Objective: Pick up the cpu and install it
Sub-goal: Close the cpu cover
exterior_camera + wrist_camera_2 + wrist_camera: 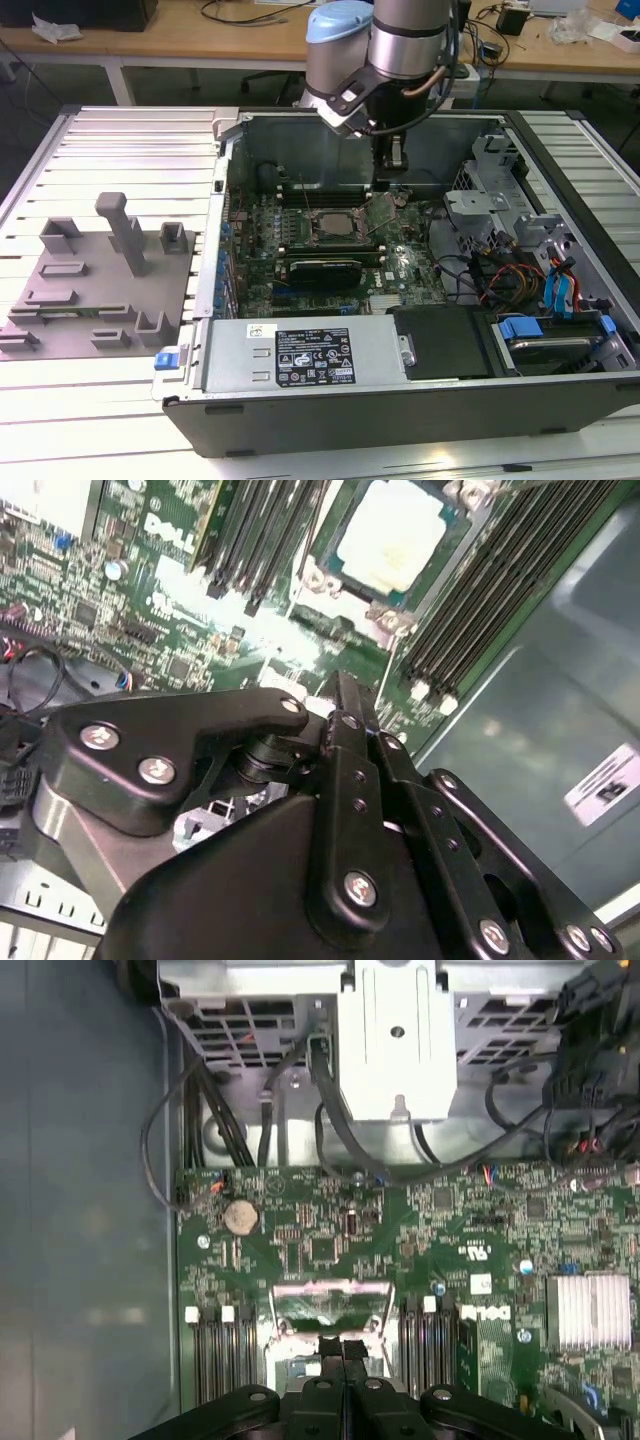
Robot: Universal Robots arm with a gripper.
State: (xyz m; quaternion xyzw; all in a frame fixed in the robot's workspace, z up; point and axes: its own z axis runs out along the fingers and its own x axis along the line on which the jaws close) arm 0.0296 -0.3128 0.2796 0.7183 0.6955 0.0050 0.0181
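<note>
The cpu (pixel 392 538) is a pale silver square lying flat in the dark metal-framed socket (pixel 335 226) on the green motherboard (pixel 400 265), inside the open computer case. The socket's hinged metal frame (pixel 330 1302) stands raised beside it. My black gripper (pixel 394 178) hangs just over that raised frame, on the exterior view's right of the socket. In both wrist views its two fingers (pixel 355 1352) are pressed together, the gripper (pixel 345 690) is shut, and nothing shows between them.
A grey tray (pixel 100 285) of plastic blocks and posts lies at the exterior view's left, outside the case. The power supply (pixel 310 355) lines the case's near side. A drive cage (pixel 490 200) and cables (pixel 520 280) crowd the right. Memory slots (pixel 500 590) flank the socket.
</note>
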